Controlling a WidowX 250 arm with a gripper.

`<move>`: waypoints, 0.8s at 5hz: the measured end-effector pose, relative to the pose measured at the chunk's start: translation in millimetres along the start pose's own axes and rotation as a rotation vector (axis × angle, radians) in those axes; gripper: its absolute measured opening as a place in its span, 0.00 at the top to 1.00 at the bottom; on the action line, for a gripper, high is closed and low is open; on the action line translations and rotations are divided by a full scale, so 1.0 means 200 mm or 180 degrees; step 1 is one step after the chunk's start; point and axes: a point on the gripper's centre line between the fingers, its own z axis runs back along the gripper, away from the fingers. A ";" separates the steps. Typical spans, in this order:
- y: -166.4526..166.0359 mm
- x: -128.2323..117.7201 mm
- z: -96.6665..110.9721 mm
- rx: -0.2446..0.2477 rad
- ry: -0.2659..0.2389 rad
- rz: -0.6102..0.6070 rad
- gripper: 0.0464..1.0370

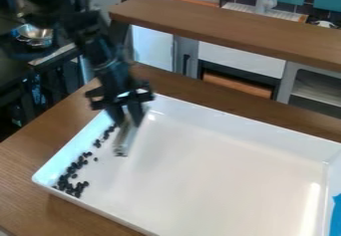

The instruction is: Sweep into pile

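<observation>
At the back left corner of the white tray (220, 180), my gripper (128, 119) hangs down, shut on a pale sweeping tool (125, 139). The tool slants down from between the fingers, its dark-edged lower end low over the tray floor or on it; I cannot tell which. Small dark beans (75, 169) lie in a loose band along the tray's left wall, left of the tool. They are densest near the front left corner, and a few trail up toward the gripper.
A wooden tabletop (27, 155) surrounds the tray, whose raised walls stand close by the tool. Behind is a raised wooden shelf (226, 28) above toy kitchen cabinets. A blue item (336, 215) shows at the right edge, and a metal bowl (35, 32) stands back left.
</observation>
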 end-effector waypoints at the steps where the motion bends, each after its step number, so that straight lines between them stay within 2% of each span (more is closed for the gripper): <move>1: -0.26 -0.03 0.00 -0.0052 0.0099 -0.0145 0.70; 2: -0.50 -0.10 -0.05 0.0105 0.0087 -0.0366 0.70; 3: -0.70 -0.17 -0.14 0.0205 0.0046 -0.0429 0.70; 4: -0.92 -0.30 -0.30 0.0316 0.0094 -0.0598 0.70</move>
